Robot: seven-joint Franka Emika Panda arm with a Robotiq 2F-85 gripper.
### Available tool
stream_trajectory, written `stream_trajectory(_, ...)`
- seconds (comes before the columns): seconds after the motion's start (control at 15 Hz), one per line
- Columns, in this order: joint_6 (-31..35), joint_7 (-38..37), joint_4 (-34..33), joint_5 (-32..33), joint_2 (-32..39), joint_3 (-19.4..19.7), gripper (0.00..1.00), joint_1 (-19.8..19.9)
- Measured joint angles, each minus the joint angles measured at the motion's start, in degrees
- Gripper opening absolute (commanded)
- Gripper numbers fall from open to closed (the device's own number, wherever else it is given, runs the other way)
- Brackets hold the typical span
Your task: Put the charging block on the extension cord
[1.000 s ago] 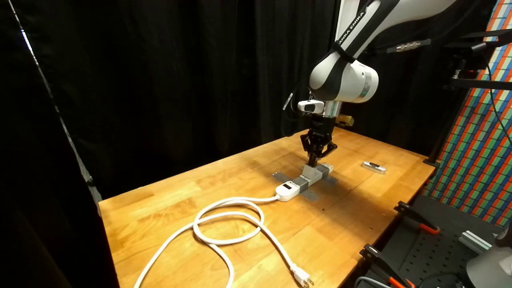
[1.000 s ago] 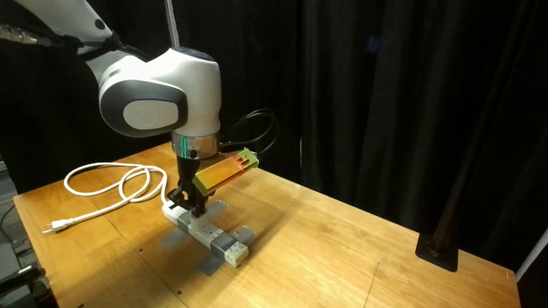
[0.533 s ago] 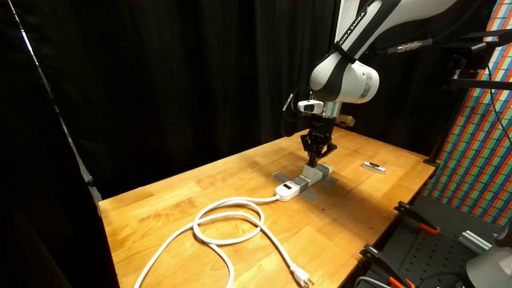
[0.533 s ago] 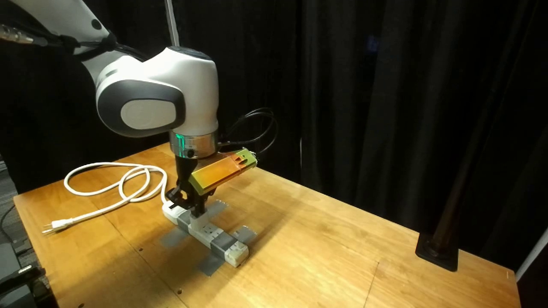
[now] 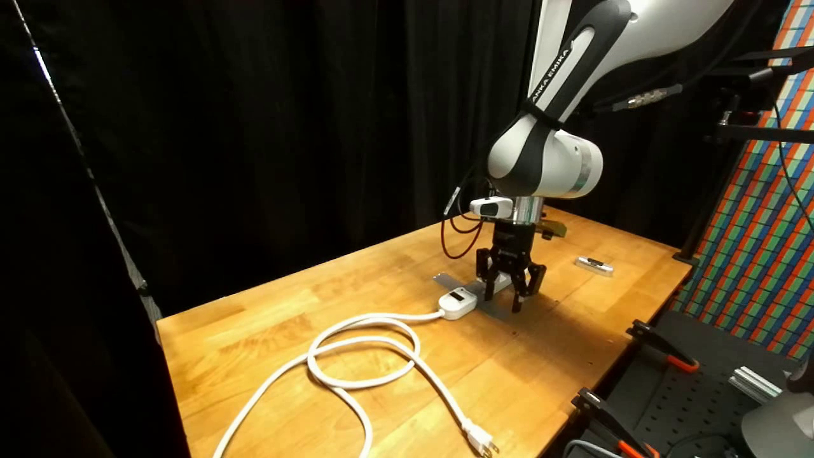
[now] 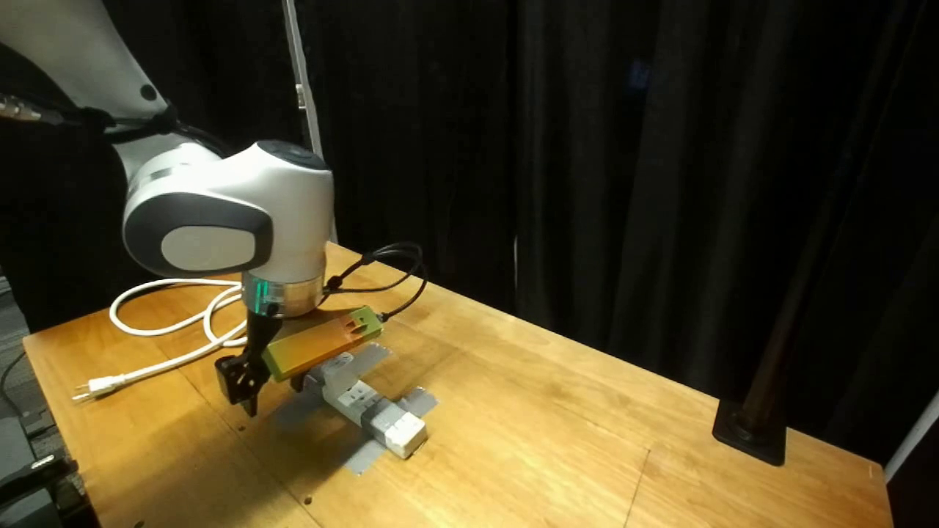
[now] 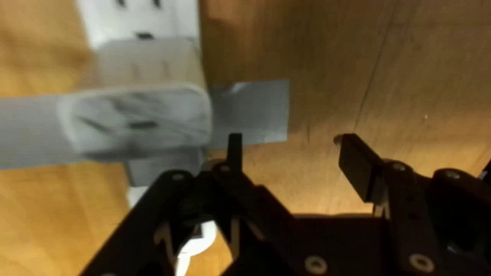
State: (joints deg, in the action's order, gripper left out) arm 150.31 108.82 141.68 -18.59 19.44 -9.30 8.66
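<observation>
Charging block (image 7: 140, 115), wooden table (image 6: 587, 440), curtains (image 5: 273, 152)

The white charging block (image 7: 140, 111) stands on the socket strip (image 6: 359, 400) of the looped extension cord (image 5: 348, 385).

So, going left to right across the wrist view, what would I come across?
Left stretch of grey tape, charging block, one gripper finger, other gripper finger. The extension cord's socket strip overlaps the block, so I skipped it.
</observation>
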Motion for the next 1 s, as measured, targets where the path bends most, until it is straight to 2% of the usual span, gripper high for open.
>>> stream_trajectory(0.33, 1.01, 0.52, 2.01, -3.88, 0.78, -4.91, 1.0, 0.32)
stream_trajectory(0.67, 0.27, 4.03, 2.47, -10.82, -6.69, -6.95, 1.0, 2.01)
stream_trajectory(0.87, -6.3, 6.03, 2.88, -18.14, -15.72, -5.81, 1.0, 1.85)
stream_trajectory(1.0, -13.4, 5.93, 2.95, -22.06, -22.26, -2.04, 1.0, 0.91)
